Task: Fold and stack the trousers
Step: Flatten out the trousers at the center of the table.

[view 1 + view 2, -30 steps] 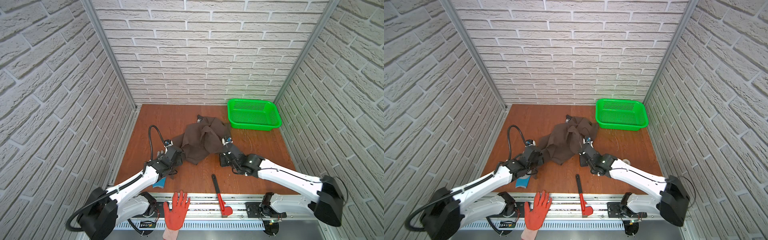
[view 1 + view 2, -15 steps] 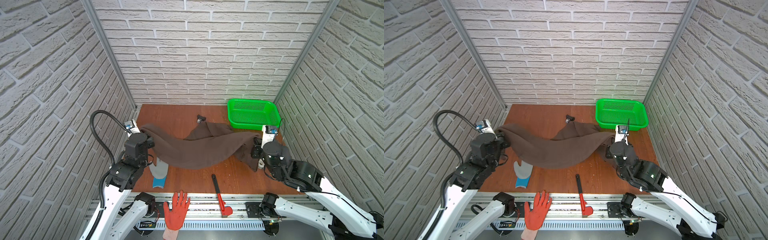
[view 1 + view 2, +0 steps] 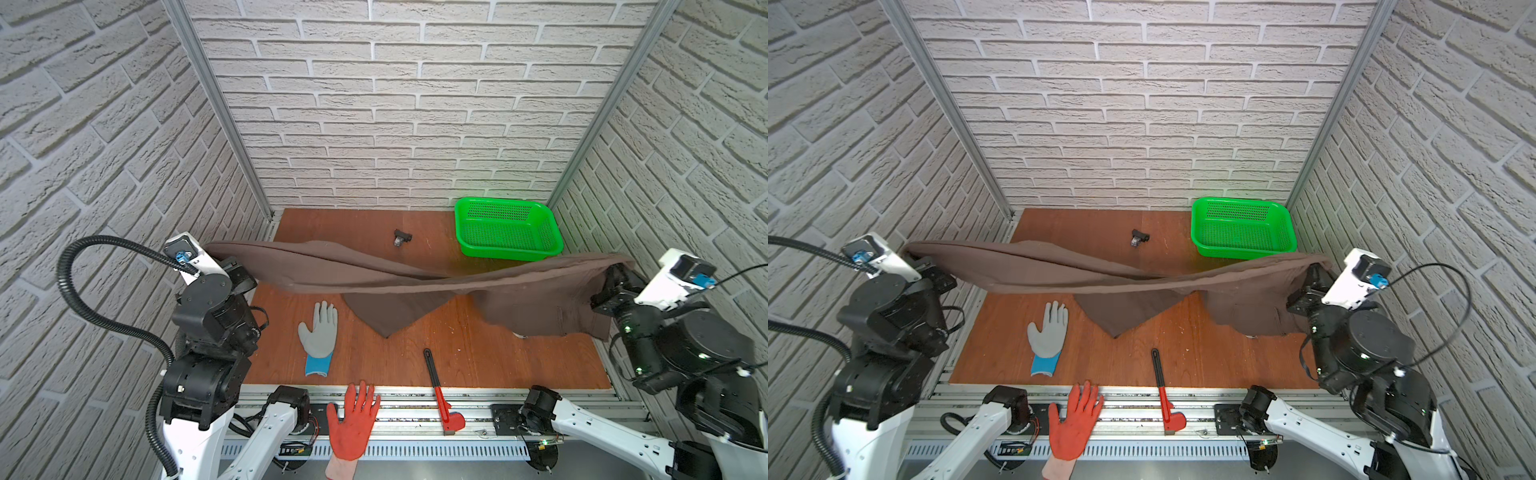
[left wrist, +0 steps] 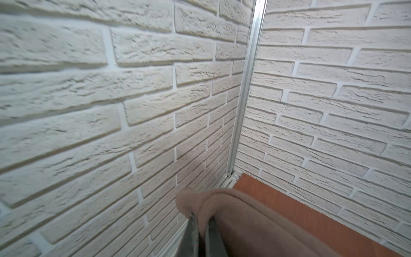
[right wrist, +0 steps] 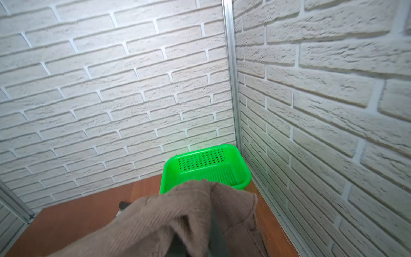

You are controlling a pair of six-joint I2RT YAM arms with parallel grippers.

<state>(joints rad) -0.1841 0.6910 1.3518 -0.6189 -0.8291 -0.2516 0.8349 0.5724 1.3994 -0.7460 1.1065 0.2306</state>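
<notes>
Jaws of the left gripper (image 4: 202, 224) are clamped on one end of the trousers (image 3: 415, 282), the cloth rolling over the fingers (image 4: 191, 231). The right gripper (image 3: 614, 277) pinches the opposite end, its jaws closed too and mostly buried under a fold in the right wrist view. Between the two, the garment hangs in the air as a band twisted near its middle. Its long axis runs side to side across the table (image 3: 478, 365), so neither arm is nearer. A loose leg droops from the centre to a point at or just above the wood, and a broad flap hangs by the right gripper. Laying it flat likely means lowering both ends together along that axis, clear of the grey glove (image 3: 319, 332) under the left half.
</notes>
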